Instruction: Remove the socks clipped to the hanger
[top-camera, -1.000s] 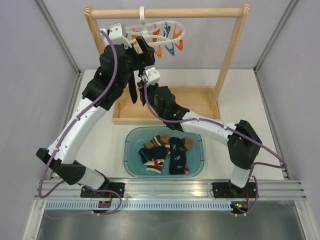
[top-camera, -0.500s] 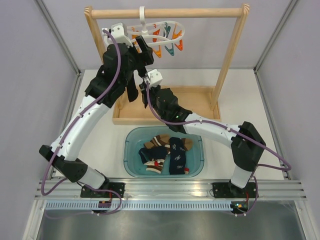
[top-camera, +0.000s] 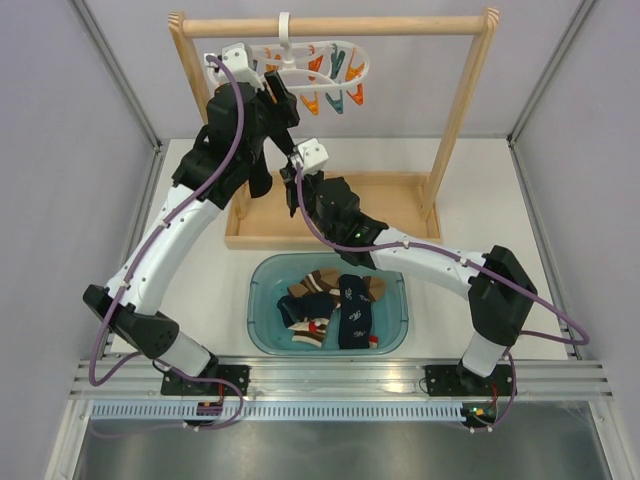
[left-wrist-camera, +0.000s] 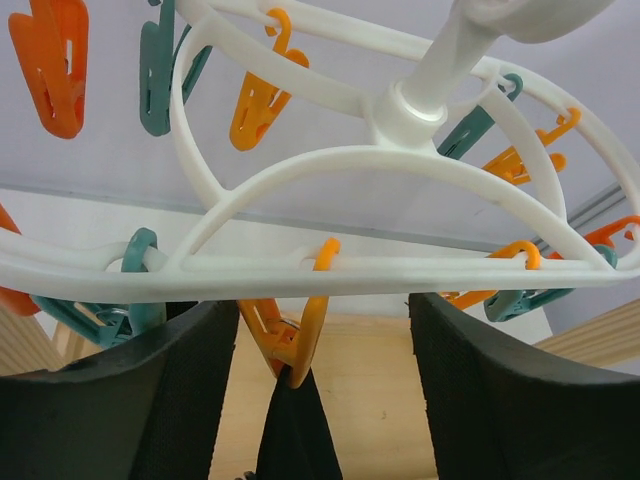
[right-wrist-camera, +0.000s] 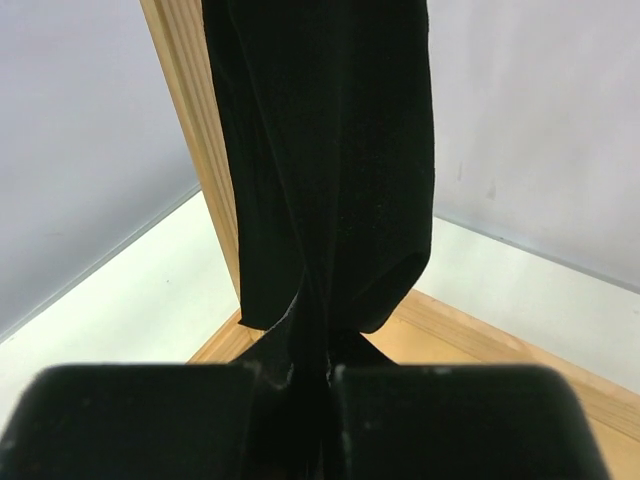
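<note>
The white hanger (top-camera: 345, 60) hangs from the wooden rail with orange and teal pegs. One dark sock (left-wrist-camera: 290, 430) is clipped in an orange peg (left-wrist-camera: 285, 350) and hangs down. My left gripper (left-wrist-camera: 322, 303) is open under the ring, a finger (left-wrist-camera: 150, 400) on each side of that peg and apart from it. In the top view the left gripper (top-camera: 278, 95) is up at the hanger's left end. My right gripper (right-wrist-camera: 318, 375) is shut on the lower end of the same sock (right-wrist-camera: 330, 150). Lower down in the top view, the right gripper (top-camera: 290, 183) is beside the sock (top-camera: 262, 178).
A teal bin (top-camera: 262, 330) with several socks (top-camera: 330, 305) in it stands near the arm bases. The wooden rail frame (top-camera: 400, 22) rises from a flat wooden tray (top-camera: 400, 215). Grey walls close in both sides.
My left arm has moved slightly sideways at the hanger and its jaws have narrowed around the orange peg. The right arm, still shut on the sock, has barely moved.
</note>
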